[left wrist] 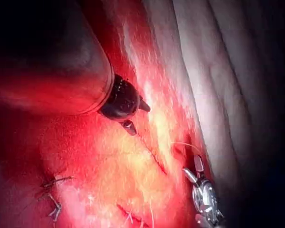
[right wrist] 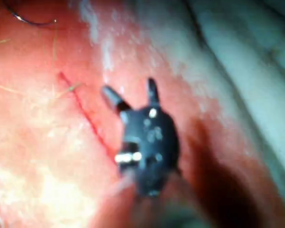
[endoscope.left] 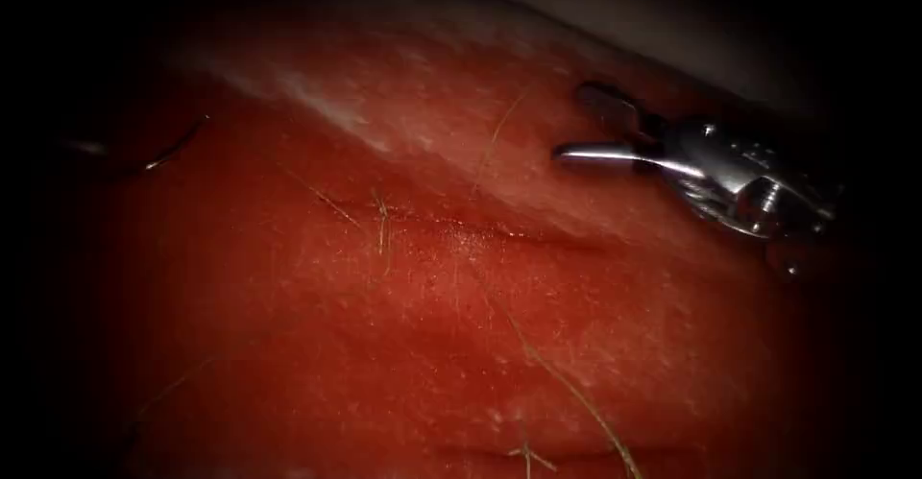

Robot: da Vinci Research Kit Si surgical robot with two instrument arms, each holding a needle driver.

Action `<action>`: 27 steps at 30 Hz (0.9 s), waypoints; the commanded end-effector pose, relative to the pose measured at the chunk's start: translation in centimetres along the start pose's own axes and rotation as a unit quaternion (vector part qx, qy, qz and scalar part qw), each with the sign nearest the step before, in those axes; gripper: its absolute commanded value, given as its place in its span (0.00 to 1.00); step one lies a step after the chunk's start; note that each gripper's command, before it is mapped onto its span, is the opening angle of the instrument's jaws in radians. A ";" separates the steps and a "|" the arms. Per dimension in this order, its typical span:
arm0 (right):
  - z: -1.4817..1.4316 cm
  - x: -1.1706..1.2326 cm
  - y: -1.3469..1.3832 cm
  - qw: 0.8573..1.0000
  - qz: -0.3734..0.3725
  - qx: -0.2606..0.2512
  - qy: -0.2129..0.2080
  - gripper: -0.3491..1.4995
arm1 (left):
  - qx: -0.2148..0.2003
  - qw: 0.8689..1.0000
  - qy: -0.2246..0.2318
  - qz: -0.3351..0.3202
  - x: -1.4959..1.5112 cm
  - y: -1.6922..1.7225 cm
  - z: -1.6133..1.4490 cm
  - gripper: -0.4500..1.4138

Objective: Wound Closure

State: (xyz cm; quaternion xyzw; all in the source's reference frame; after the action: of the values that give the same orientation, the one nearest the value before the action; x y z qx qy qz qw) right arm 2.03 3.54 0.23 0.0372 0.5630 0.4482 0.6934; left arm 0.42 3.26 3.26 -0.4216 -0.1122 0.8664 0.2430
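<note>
The cut (endoscope.left: 461, 231) runs across the middle of the tissue (endoscope.left: 403, 345). My right tool (endoscope.left: 571, 122) hovers above the cut's right end with its jaws spread apart and nothing between them. The right wrist view shows the same open jaws (right wrist: 128, 86) beside the cut (right wrist: 83, 111). The curved needle (endoscope.left: 168, 155) lies far to the left of the cut, held by neither tool, and also appears in the right wrist view (right wrist: 31, 21). In the left wrist view my left tool (left wrist: 137, 117) stands over the cut's end (left wrist: 151, 154), jaws parted and empty.
Tan thread (endoscope.left: 379, 227) crosses the cut near its left end, and another strand (endoscope.left: 567, 383) trails toward the bottom. An earlier stitch (endoscope.left: 528, 456) sits at the lower edge. Pale cloth (endoscope.left: 691, 28) borders the tissue at the top right.
</note>
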 end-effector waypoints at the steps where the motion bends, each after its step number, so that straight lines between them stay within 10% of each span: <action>1: 0.08 0.00 -0.01 1.000 -0.001 0.000 0.001 0.91 | 0.002 1.000 0.005 0.013 0.07 0.09 0.08 0.66; 13: 0.07 0.05 -0.06 1.000 -0.008 0.000 -0.001 0.92 | 0.006 0.998 -0.007 0.070 0.82 0.37 0.09 0.64; 19: 0.06 0.04 -0.08 1.000 -0.011 0.003 -0.001 0.93 | -0.024 0.992 0.011 0.120 1.01 0.71 1.02 0.62; 27: 0.06 0.04 -0.07 1.000 -0.012 0.003 -0.001 0.93 | -0.054 0.981 -0.004 0.187 0.51 1.32 2.10 0.56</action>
State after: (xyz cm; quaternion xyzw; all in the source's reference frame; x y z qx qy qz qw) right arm 2.03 3.52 0.14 0.0337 0.5624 0.4391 0.6999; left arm -1.86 2.47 3.62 -0.4474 -0.0785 0.8892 0.0550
